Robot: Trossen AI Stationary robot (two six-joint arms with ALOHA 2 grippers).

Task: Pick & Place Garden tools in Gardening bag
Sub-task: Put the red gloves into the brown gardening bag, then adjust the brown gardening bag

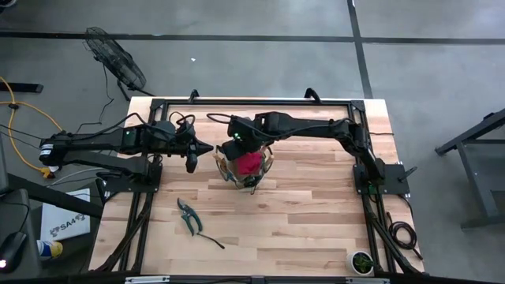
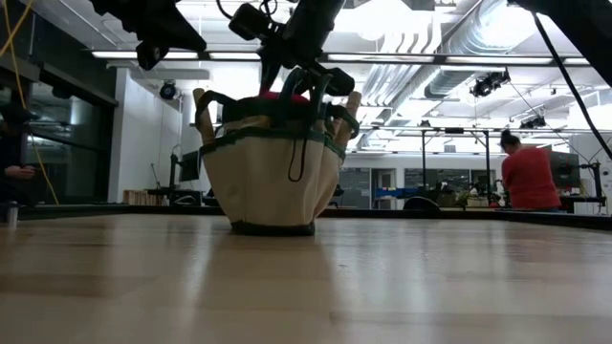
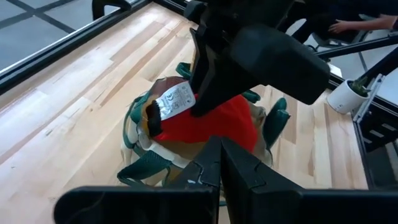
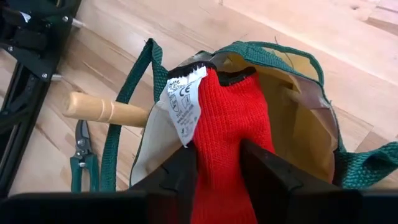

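Over on the left, the left end effector (image 1: 192, 155) hangs just beside the gardening bag (image 1: 245, 164), at about its nine o'clock, fingers pressed together and carrying nothing. Down at the bag's seven o'clock, well apart from it, the pruning shears (image 1: 188, 215) lie alone on the table (image 1: 316, 205), not yet collected.

Now the centre: the right end effector (image 4: 217, 168) sits directly over the bag's mouth, fingers either side of the red glove (image 4: 227, 124), which hangs down into the opening with its white label (image 4: 185, 102) turned outward. The fingers look to be parting, though whether they grip the glove or have let go I cannot tell. A wooden tool handle (image 4: 106, 109) pokes out past the rim.

The risks from here: the knit could snag on a finger pad and lift back out as the arm rises. The glove could also drape over the rim rather than dropping inside. And the soft bag may tip if a green loop handle (image 4: 134, 87) catches the end effector on the way up.
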